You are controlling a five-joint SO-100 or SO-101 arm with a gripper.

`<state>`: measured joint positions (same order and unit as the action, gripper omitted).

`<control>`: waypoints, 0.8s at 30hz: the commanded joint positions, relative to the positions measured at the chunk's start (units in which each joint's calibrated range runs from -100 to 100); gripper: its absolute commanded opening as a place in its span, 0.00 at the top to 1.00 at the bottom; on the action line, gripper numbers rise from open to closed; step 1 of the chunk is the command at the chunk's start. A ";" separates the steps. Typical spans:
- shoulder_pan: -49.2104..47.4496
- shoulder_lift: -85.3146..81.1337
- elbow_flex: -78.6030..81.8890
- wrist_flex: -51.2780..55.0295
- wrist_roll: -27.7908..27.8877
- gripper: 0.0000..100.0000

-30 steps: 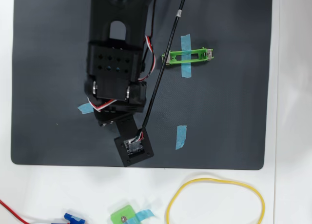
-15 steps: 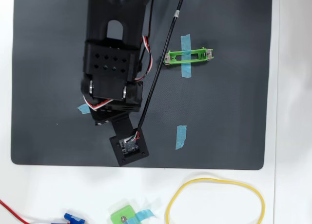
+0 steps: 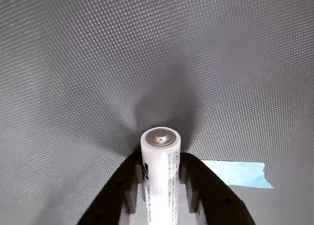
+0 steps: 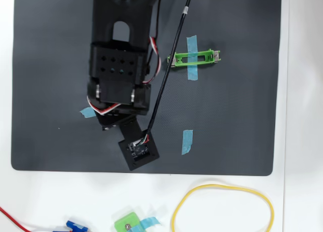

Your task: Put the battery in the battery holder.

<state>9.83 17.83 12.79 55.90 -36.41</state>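
Overhead view, left to right: red wire (image 4: 11, 217) at the bottom-left corner, small blue part (image 4: 76, 226) on the white desk (image 4: 298, 110). Black arm (image 4: 121, 65) reaches down over the dark mat (image 4: 232, 121), partly covering a blue tape scrap (image 4: 87, 112) at its left; claw hidden under the arm here. Squarish green piece (image 4: 128, 224) with one screw lies below the mat on the desk. Black cable (image 4: 166, 75) runs diagonally. Battery holder (image 4: 195, 57) is taped to the mat, upper right of the arm, well apart from it. Loose blue tape strip (image 4: 187, 142) lower down. Yellow loop (image 4: 222, 206) sits on the desk.

Wrist view: claw (image 3: 162, 186) pinches the battery (image 3: 160, 171) between both fingers, terminal end toward the camera, above the mat; blue tape at right.
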 commanded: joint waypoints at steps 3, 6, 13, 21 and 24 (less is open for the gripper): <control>-4.58 -1.32 -2.05 0.31 1.98 1.00; -6.87 -1.32 -2.05 0.31 3.28 1.00; -9.05 -1.75 -2.13 0.31 6.57 1.00; -12.99 -9.94 -1.08 0.74 12.26 1.00; -14.13 -12.84 -1.16 4.33 14.19 1.00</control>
<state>-3.20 9.76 12.43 57.88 -23.92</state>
